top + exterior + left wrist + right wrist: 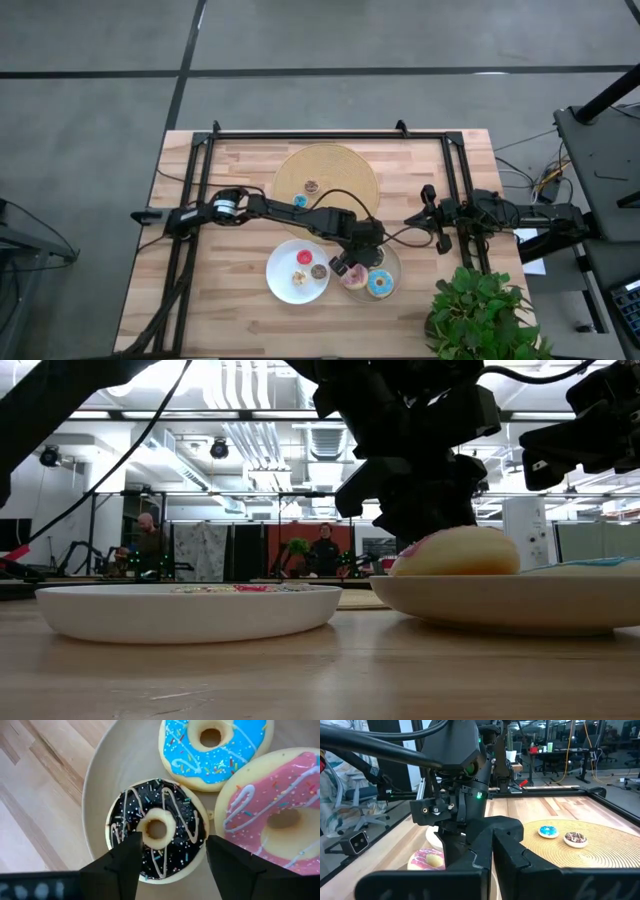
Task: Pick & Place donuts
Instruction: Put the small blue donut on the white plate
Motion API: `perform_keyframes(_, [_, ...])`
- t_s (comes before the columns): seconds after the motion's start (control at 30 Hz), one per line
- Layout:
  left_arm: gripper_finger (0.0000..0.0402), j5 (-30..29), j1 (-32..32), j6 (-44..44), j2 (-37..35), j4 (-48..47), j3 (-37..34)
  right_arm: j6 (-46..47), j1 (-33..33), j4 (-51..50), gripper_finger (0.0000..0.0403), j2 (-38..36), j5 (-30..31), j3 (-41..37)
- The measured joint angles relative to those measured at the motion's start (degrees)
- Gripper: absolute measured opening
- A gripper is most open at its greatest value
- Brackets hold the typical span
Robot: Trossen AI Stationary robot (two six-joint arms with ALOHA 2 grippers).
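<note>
From above, my left gripper hangs over the near plate, with the pink donut and the blue donut just beside it. My right gripper waits well apart near the table's edge, fingers pressed together. Two tiny donuts sit on the round woven mat behind me, and three more lie on the white plate beside me.

At table height, I stand directly above the chocolate donut on the plate.

Through my left wrist, my fingers are spread either side of the chocolate donut, which lies flat on the plate; I cannot tell if they touch it. I judge I am letting it go. To do it well I should open wider, then rise straight up so neither finger drags it against its pink neighbour.

Through my right wrist, two tiny donuts rest on the mat.
</note>
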Motion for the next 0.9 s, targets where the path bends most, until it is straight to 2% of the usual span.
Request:
perform_keyframes(0.23, [0.0191,-3.5,0.0,-0.1,-2.2,-2.1,0.0,0.0,0.0,0.0,0.0008,0.0,0.0,0.0])
perform_keyframes(0.57, [0.0191,-4.0,0.0,-4.5,-6.0,-3.6,-0.2,0.0,0.0,0.0,0.0008,0.0,0.0,0.0])
perform_keyframes(0.9, [0.0191,-5.3,0.0,-8.6,-9.4,-3.5,-7.2,0.2,0.0,0.0,0.0008,0.0,0.0,0.0])
